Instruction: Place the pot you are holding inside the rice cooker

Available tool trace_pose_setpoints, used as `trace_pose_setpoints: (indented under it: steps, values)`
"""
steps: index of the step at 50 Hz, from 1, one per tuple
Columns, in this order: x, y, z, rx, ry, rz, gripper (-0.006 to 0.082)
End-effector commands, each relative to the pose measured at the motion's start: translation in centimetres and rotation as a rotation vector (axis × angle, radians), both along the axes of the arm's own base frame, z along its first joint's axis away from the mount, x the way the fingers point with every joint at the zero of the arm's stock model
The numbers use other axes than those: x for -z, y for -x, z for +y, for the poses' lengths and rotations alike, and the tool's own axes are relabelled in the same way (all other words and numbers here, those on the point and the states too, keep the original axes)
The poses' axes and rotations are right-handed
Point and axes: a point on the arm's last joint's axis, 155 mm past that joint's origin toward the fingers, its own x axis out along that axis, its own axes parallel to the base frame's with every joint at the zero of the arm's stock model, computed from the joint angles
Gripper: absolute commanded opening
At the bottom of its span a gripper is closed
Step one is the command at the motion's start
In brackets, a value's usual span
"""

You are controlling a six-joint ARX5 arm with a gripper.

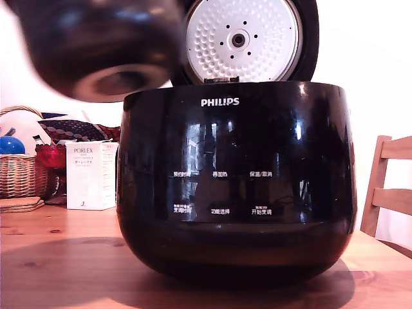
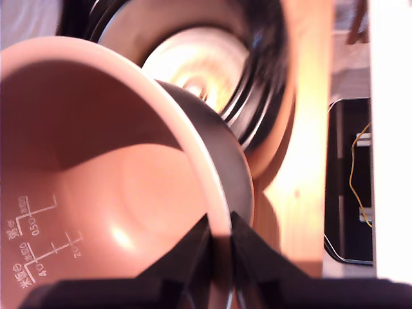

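The rice cooker [image 1: 236, 187], a glossy black rounded body marked PHILIPS with white button labels, stands on a wooden table [image 1: 58, 270] in the middle of the exterior view. Its round lid [image 1: 248, 40] is raised at the far side, upright, with the white dimpled inner plate facing the camera.

The pot [image 1: 96, 48] hangs in the air at the upper left of the exterior view, blurred, its dark rounded bottom turned toward the camera. It sits above the level of the cooker's rim and to the left of the opening, not inside it.

In the wrist view the pot [image 2: 96, 174] fills the near field: a copper-pink inner surface with white measuring marks, a thin pale rim and a dark outer wall. The gripper [image 2: 221, 241] is closed on the rim, one black finger [image 2: 190, 254] inside the pot and the other outside. Beyond the rim the open cooker [image 2: 257, 96] appears, its cavity pale and shiny.

At the far left of the exterior view stand a wicker basket [image 1: 22, 174] and a white box [image 1: 90, 175]. A wooden chair [image 1: 388, 187] stands at the right.
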Motion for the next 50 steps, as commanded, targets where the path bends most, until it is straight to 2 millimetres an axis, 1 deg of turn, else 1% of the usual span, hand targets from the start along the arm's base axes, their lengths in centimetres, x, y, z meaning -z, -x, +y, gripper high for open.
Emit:
trace_pose_setpoints:
  steps: [1, 11, 20, 42, 43, 46, 50]
  values:
    - [-2.2, -0.3, -1.0, 0.025, 0.06, -0.071, -0.0022]
    - [-2.2, 0.4, -3.1, 0.092, 0.096, -0.049, -0.0022]
    - [-1.9, -0.1, -5.1, 0.127, 0.116, -0.055, -0.0022]
    - [-0.7, 0.0, -9.1, 0.245, 0.079, -0.036, -0.0022]
    - [-0.6, 0.0, -9.3, 0.273, 0.07, -0.055, -0.0022]
    - [-0.5, -0.2, -9.8, 0.28, 0.063, -0.066, -0.0022]
    - [0.1, -0.5, -10.1, 0.317, 0.019, -0.107, -0.0022]
